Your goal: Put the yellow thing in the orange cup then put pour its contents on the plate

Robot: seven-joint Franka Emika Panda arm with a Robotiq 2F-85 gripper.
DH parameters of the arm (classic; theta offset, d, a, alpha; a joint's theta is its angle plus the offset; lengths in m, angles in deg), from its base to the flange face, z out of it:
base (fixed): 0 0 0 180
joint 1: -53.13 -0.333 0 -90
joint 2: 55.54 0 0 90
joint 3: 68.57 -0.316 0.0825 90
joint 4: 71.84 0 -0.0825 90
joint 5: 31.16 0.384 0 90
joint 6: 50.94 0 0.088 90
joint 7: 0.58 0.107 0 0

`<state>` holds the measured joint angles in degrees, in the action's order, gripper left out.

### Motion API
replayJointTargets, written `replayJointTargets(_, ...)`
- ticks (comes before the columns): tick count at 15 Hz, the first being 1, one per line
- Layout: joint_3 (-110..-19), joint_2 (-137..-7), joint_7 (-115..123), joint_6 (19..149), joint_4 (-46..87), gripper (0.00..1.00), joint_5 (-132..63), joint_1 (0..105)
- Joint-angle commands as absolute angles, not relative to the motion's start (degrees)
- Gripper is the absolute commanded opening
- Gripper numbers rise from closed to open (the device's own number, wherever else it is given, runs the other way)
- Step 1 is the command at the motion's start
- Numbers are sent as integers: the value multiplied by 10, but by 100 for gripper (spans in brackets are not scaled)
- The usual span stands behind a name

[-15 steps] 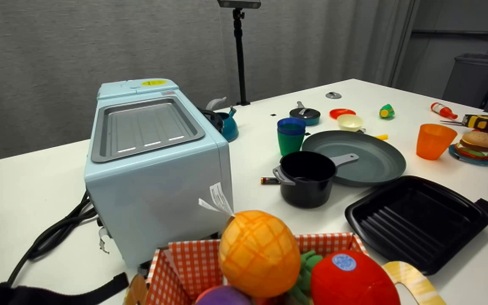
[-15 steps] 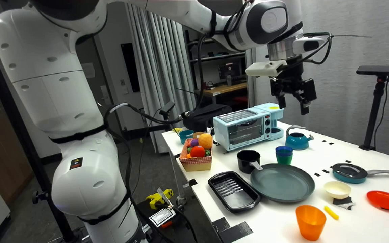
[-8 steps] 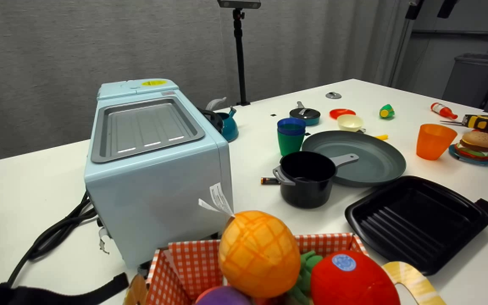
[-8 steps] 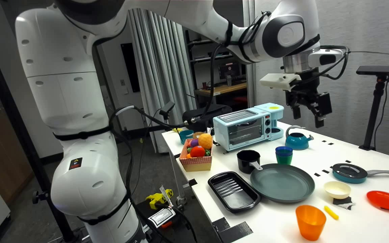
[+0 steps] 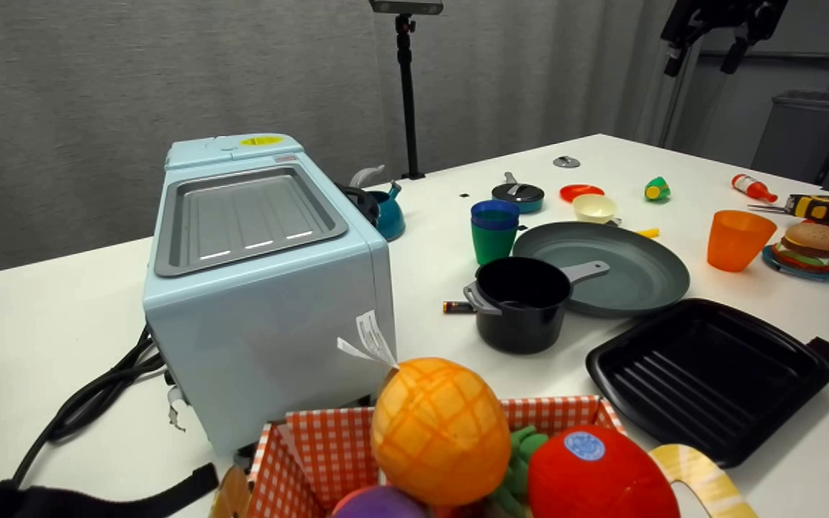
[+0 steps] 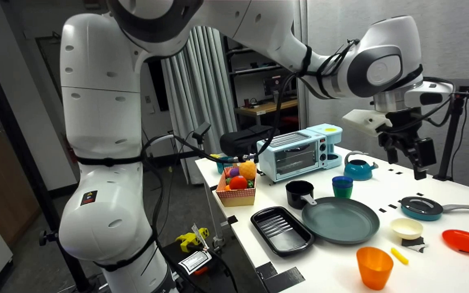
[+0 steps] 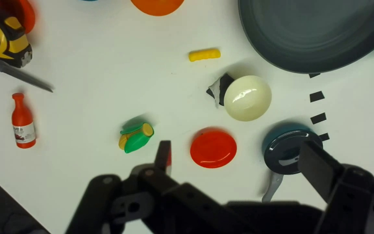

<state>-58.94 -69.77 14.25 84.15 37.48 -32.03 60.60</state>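
Observation:
The yellow thing (image 7: 205, 54), a short stick, lies flat on the white table between the orange cup and a cream bowl; it also shows in both exterior views, partly behind the plate's rim in one of them. The orange cup (image 6: 374, 268) stands upright beside it, only its lower edge visible in the wrist view. Dark grey and round, the plate (image 6: 340, 221) has nothing inside it except a pot handle reaching over its rim (image 5: 677, 270). High above the far part of the table, my gripper (image 6: 406, 167) is open, its fingers wide apart and holding nothing.
Close to the yellow thing sits the cream bowl (image 7: 247, 98). A red dish (image 7: 213, 148), a lidded pan (image 7: 287, 149) and toy corn (image 7: 137, 137) lie below my gripper. The black pot (image 6: 299, 194), ridged tray (image 6: 282, 232) and stacked cups (image 6: 342, 187) surround the plate.
The arm has swung outward and lowered, to the right in an exterior view, and the gripper has come into the top of an exterior view. It stays open; the table objects have not moved.

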Motion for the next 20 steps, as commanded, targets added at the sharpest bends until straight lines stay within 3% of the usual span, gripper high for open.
replayJointTargets(1, -587, -749, 149, 857, 318, 100, -283, 620)
replayJointTargets(15, -588, -766, 141, 852, 302, 100, -238, 624)
replayJointTargets(20, -592, -782, 172, 909, 324, 100, -222, 617)
